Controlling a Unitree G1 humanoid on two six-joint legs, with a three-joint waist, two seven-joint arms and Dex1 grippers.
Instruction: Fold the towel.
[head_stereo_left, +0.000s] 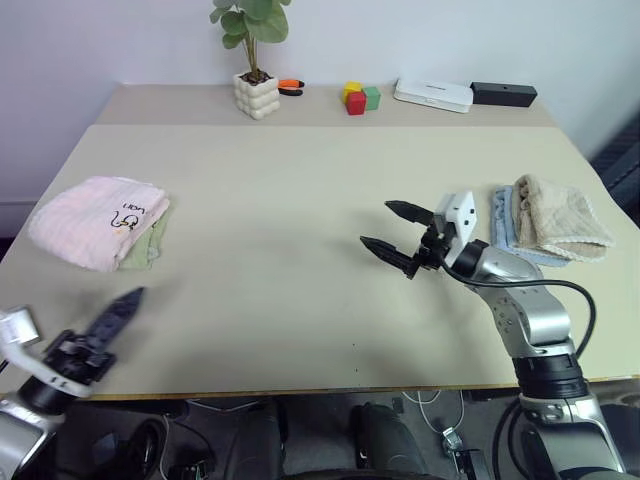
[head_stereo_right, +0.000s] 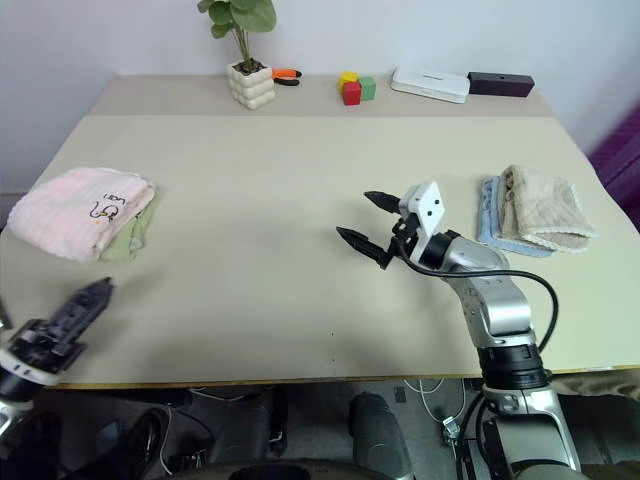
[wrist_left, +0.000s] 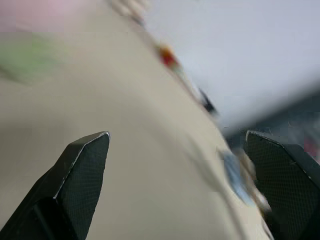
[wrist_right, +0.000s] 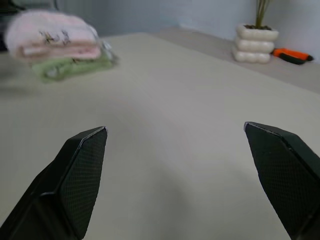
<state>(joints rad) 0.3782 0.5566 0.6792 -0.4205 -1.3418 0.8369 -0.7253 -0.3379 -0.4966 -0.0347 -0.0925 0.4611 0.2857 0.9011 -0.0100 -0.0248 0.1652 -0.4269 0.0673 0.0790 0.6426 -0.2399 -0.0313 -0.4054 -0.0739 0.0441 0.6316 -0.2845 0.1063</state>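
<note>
The towel (head_stereo_left: 96, 221) sits folded at ten o'clock on the green towel (head_stereo_left: 148, 247) — my left claw (head_stereo_left: 118, 314) and right claw (head_stereo_left: 398, 236) both hang released, empty. If my left claw brushes it, the stack topples.

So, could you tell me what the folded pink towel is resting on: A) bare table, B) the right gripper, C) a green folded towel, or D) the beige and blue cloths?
C: the pink towel lies folded on top of the green towel, whose edge pokes out beneath it.
</note>
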